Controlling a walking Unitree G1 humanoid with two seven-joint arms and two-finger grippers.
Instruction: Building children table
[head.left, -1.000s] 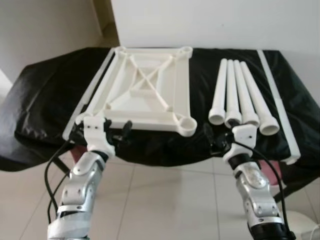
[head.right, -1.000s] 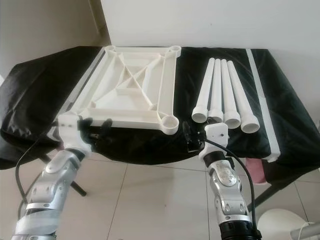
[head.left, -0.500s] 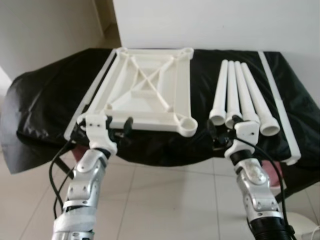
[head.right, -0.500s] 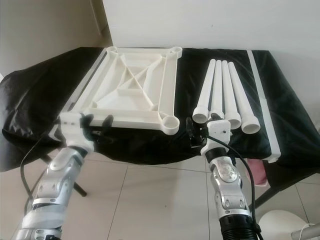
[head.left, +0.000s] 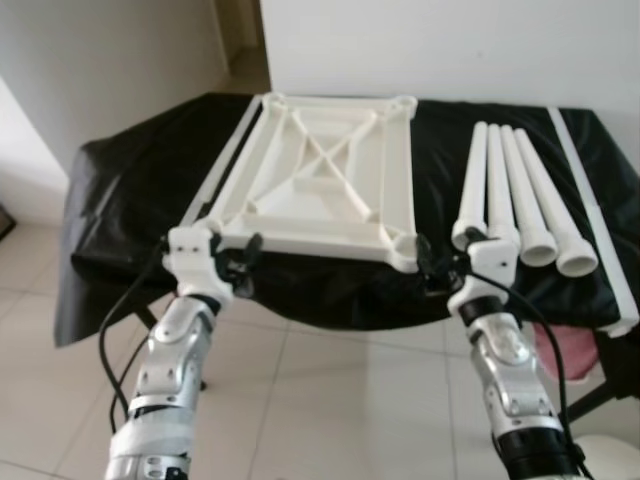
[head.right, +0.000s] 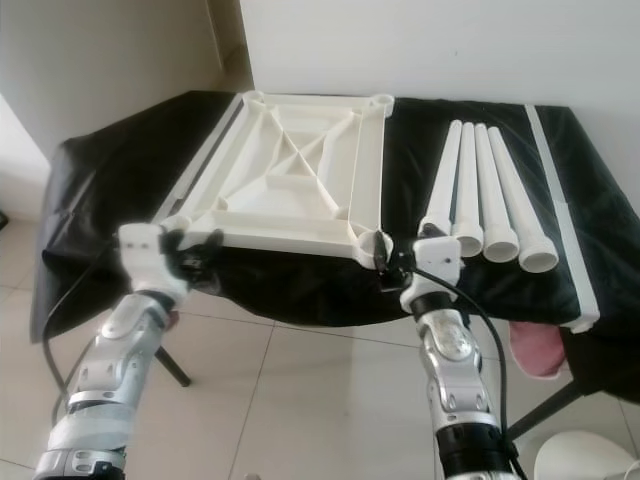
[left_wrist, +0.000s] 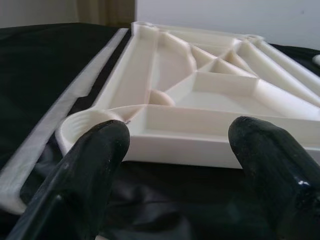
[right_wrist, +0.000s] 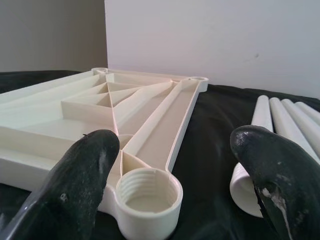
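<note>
Left eye view: a black cloth (head.left: 130, 190) covers the stand that carries everything, hanging down over its near edge in front of both arms. A long white strip (head.left: 225, 165) lies on the cloth beyond the left gripper (head.left: 238, 268), along the outer side of the tabletop. A second white strip (head.left: 590, 215) lies well outside the right gripper (head.right: 385, 262), past the legs. Below the stand is pale tiled floor (head.left: 330, 400), with something pink (head.right: 535, 350) under the cloth's near right edge (too little of it shows to tell what).

Nothing sits between either gripper and the parts.

The white tabletop (head.left: 330, 175) lies upside down just ahead of both grippers, its ribs crossing in an X and a round socket at each corner. The left gripper is spread wide, its fingers (left_wrist: 95, 160) apart just short of the near left corner. The right gripper is also spread, with the near right threaded socket (right_wrist: 148, 197) between its fingers but not touched. Four white legs (head.left: 515, 195) lie side by side just beyond the right gripper's outer finger, open ends toward it.
</note>
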